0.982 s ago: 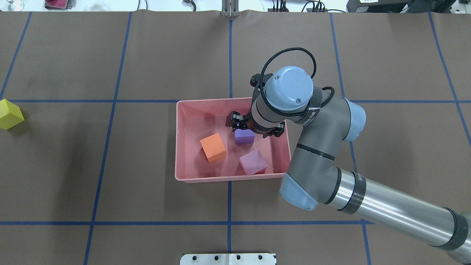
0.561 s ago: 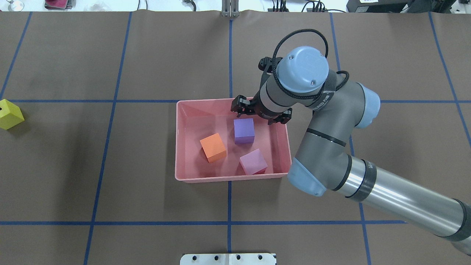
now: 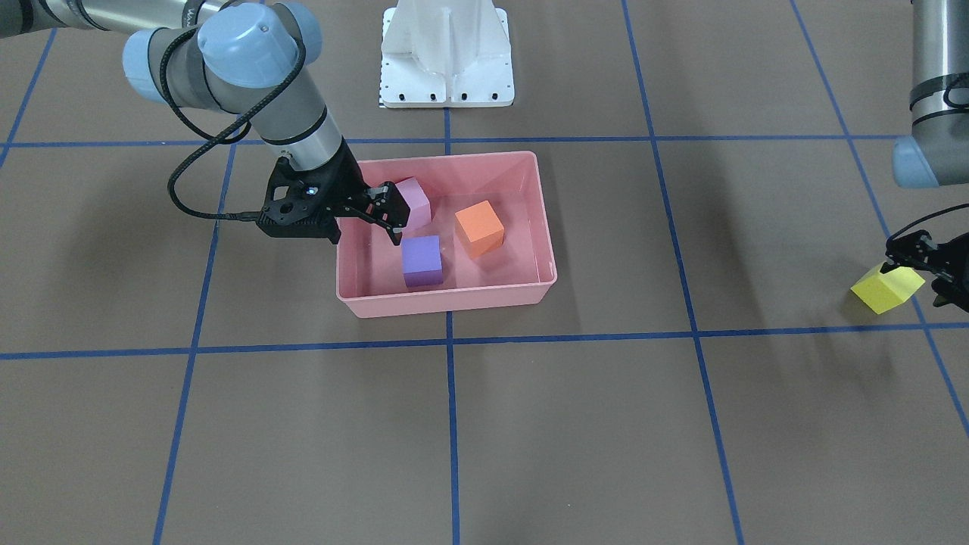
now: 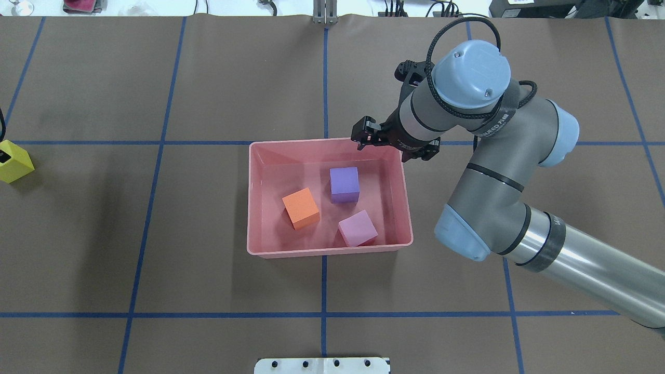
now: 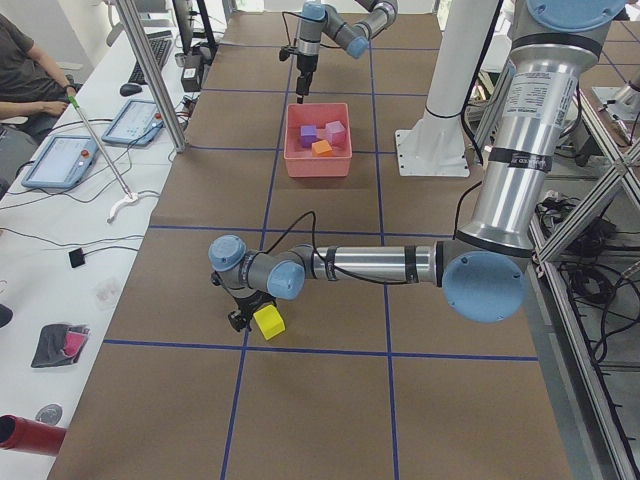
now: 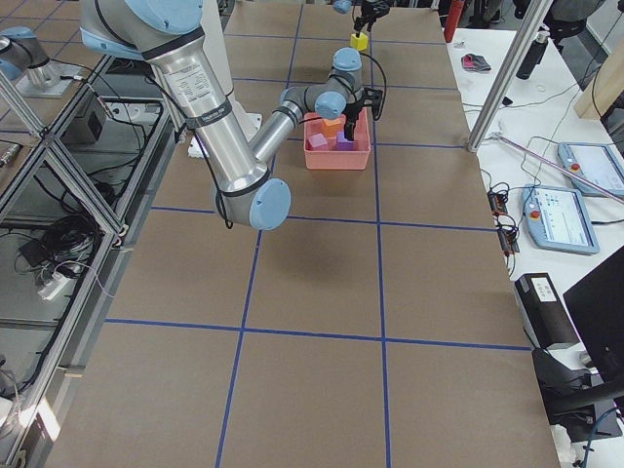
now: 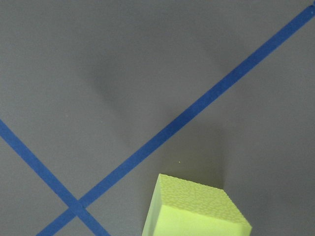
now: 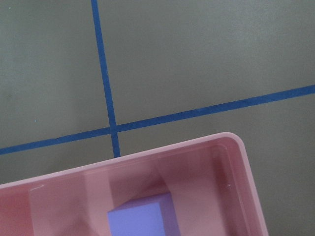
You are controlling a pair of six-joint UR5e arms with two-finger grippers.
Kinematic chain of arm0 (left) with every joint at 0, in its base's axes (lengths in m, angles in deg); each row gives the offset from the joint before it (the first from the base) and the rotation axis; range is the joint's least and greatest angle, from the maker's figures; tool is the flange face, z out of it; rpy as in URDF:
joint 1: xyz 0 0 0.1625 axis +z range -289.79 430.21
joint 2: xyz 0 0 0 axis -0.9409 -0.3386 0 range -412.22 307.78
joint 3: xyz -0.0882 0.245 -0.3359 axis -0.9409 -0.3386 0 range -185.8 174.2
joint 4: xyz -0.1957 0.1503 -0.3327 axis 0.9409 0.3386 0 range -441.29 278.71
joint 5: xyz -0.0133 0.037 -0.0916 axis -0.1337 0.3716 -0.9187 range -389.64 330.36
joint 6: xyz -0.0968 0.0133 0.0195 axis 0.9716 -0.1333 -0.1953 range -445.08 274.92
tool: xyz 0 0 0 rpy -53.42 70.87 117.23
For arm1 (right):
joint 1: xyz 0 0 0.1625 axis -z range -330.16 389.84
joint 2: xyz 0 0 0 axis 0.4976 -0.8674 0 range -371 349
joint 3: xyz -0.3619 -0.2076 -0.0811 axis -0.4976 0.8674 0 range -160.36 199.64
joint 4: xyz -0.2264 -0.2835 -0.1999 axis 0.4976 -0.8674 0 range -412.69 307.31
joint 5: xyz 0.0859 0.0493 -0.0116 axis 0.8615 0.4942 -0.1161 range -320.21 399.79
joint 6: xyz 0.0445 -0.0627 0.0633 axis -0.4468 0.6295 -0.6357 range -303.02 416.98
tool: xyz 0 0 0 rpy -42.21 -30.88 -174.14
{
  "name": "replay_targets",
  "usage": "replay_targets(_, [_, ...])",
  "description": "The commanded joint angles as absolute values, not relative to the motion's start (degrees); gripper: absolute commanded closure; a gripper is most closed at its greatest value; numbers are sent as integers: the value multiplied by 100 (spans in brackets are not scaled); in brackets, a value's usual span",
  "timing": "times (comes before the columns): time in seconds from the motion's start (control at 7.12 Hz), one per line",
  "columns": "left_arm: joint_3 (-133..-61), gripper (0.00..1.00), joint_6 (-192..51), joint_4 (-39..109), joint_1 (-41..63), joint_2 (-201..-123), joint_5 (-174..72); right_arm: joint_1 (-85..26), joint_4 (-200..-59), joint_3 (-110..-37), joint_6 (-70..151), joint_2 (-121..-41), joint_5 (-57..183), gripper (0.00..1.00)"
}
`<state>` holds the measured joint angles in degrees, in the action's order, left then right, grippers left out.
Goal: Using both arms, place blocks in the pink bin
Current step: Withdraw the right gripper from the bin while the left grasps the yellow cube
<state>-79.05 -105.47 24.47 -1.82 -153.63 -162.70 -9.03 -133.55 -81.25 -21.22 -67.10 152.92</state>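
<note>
1. Surface: brown paper-covered table ruled with blue tape lines. A white metal pedestal base sits at top centre of the front-facing view.
2. Front-facing view:
   - The shallow salmon-pink plastic bin sits centre-left and holds three small matte cubes.
   - The purple cube is by the near wall, the orange cube to its right, and the pink-lilac cube at the back.
   - The right arm's black two-finger gripper hangs over the bin's left end with its jaws apart and nothing in them.
   - The yellow cube sits at the far right edge, well apart from the bin.
   - The left arm's black gripper hovers just above the yellow cube. It is open, not clamped on.
3. Overhead view: the right gripper is over the bin's far rim near its upper right corner, fingers spread and empty. The three cubes inside do not touch one another. The yellow cube is cut by the left edge of the frame, with a black bit of gripper over its top.
4. Left-end view: the left gripper is low at the yellow cube, and its jaws are open.
5. Wrist views: the left one shows the yellow cube at lower centre with a pitted face and no fingers in frame. The right one shows the bin corner and the purple cube at the bottom.
6. Handling (judged):
   - The yellow cube looks like light foam, slightly yielding and not slippery.
   - It is best taken square across two opposite flat faces at mid-height. A grip on the corners would likely twist it.
   - It is the only cube left outside the bin.
</note>
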Motion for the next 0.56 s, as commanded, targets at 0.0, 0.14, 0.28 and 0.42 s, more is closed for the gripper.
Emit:
replay_targets(0.0, [-7902,1,-10512,2462,-99,-15356,-16271,-1092,-13373,-8240,-2116,-6760,15439,1])
replay_targets(0.14, [-7893,1,-10512,2462,-55,-15330,-16271,-1216,-13373,-8266,-2107,-6864,15571,1])
replay_targets(0.28, [-7893,1,-10495,2479,-11,-15330,-16271,-1260,-13373,-8328,-1985,-6961,15581,1])
replay_targets(0.42, [-7884,1,-10494,2480,7,-15312,-16271,-1287,-13373,-8389,-1941,-7006,15581,1])
